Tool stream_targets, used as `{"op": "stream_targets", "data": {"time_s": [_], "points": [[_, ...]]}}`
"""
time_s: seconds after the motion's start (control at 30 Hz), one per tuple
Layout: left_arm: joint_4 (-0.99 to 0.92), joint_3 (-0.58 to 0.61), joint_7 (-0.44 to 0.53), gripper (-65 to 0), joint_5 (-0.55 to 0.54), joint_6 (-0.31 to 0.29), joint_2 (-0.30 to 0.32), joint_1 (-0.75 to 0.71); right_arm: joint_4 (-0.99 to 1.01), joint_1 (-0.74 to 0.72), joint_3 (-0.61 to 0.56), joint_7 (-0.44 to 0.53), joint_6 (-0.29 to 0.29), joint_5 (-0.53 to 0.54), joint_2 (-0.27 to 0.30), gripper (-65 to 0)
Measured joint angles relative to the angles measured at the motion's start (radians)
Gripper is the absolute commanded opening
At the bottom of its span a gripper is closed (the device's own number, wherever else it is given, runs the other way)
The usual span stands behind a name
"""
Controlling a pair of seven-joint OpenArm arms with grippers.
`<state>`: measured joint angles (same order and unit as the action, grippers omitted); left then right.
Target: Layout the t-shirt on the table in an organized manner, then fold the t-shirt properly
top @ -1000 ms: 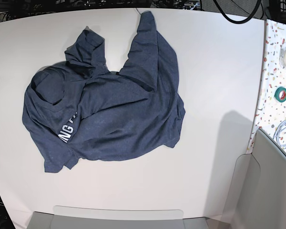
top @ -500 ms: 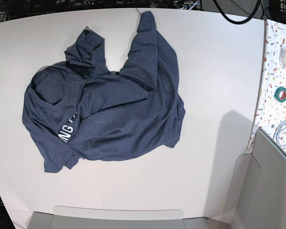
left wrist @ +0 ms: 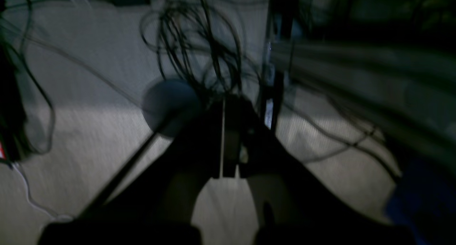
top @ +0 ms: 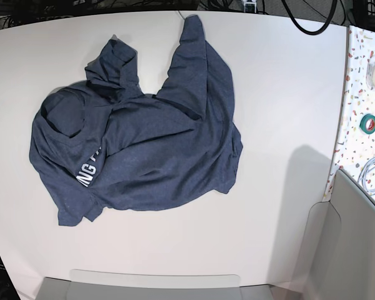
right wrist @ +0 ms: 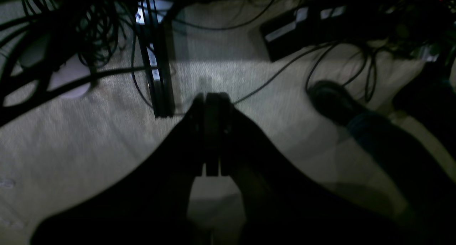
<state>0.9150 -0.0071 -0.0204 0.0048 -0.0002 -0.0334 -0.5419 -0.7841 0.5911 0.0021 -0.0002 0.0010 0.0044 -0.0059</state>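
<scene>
The t-shirt [top: 137, 150] lies rumpled on the table [top: 281, 94] (lettering partly folded under). Off the table, the left gripper [left wrist: 228, 166] and right gripper [right wrist: 212, 138] are clenched, empty.

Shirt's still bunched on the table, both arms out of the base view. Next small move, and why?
Probably bring one arm over the t-shirt to start spreading it. It lies crumpled on the table, one part flung toward the far edge, lettering half folded under. Both the left gripper and right gripper are shut, facing floor and cables, holding nothing.
</scene>
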Motion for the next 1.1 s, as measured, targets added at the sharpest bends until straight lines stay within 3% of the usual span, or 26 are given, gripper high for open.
{"op": "stream_targets", "data": {"time_s": [0.3, 0.33, 0.37, 0.63, 0.97, 1.1], "points": [[0.478, 0.005, -0.247, -65.0, 0.0, -0.011, 0.015, -0.239, -0.444, 0.298, 0.002, -0.011, 0.008, 0.0, 0.047, -65.0], [0.533, 0.005, -0.172, -65.0, 0.0, -0.002, 0.017, -0.276, -0.495, 0.328, 0.004, -0.003, 0.005, -0.003, 0.053, -65.0], [0.59, 0.005, -0.162, -65.0, -0.004, -0.002, 0.017, -0.307, -0.536, 0.347, 0.018, -0.006, 0.006, -0.003, 0.053, -65.0], [0.845, 0.008, -0.195, -65.0, -0.004, -0.002, 0.079, -0.426, -0.797, 0.518, 0.081, -0.02, 0.002, -0.003, 0.08, -65.0], [1.048, 0.006, -0.276, -65.0, 0.001, -0.01, 0.084, -0.462, -1.052, 0.578, 0.097, -0.017, 0.009, -0.024, 0.103, -65.0], [1.145, 0.006, -0.183, -65.0, 0.0, -0.004, 0.087, -0.428, -1.128, 0.58, 0.101, -0.015, 0.005, -0.086, 0.102, -65.0]]}}
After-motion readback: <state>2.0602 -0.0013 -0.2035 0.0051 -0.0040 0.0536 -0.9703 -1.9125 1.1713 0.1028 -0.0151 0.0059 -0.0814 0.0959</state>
